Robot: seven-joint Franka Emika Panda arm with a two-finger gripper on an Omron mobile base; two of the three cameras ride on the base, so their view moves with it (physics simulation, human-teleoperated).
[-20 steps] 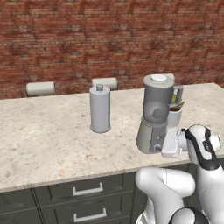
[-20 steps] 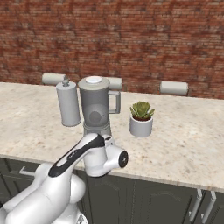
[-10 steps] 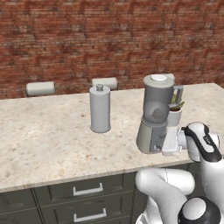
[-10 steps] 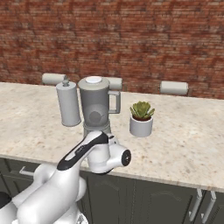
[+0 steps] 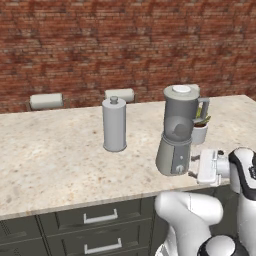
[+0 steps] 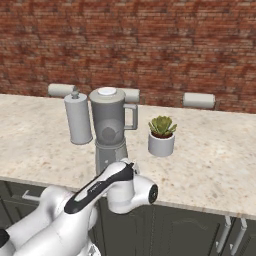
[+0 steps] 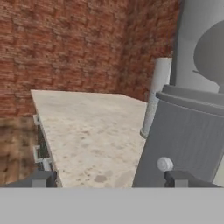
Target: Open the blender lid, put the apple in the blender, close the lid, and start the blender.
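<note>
The grey blender [image 5: 177, 137] stands near the counter's front edge with the blender lid [image 5: 181, 90] flat on its jar. A dim round shape [image 5: 178, 129] shows through the jar wall, and I cannot tell whether it is the apple. My gripper [image 5: 194, 172] reaches in from the right, low against the cone base. In the hand view the gripper [image 7: 109, 178] is open, tips wide apart, with the small front knob [image 7: 165, 164] just left of the right fingertip [image 7: 178, 177]. The blender [image 6: 110, 127] and its lid [image 6: 106, 92] also show behind my arm.
A tall grey canister [image 5: 114, 124] stands left of the blender. A potted succulent [image 6: 161, 135] sits close to its right. Stool backrests show behind the counter's far edge. The counter's front edge [image 5: 100, 202] runs just below the blender, over drawers.
My hand has edged slightly lower and farther from the blender base, and the arm behind it has shifted. Blender, lid and canister have not moved.
</note>
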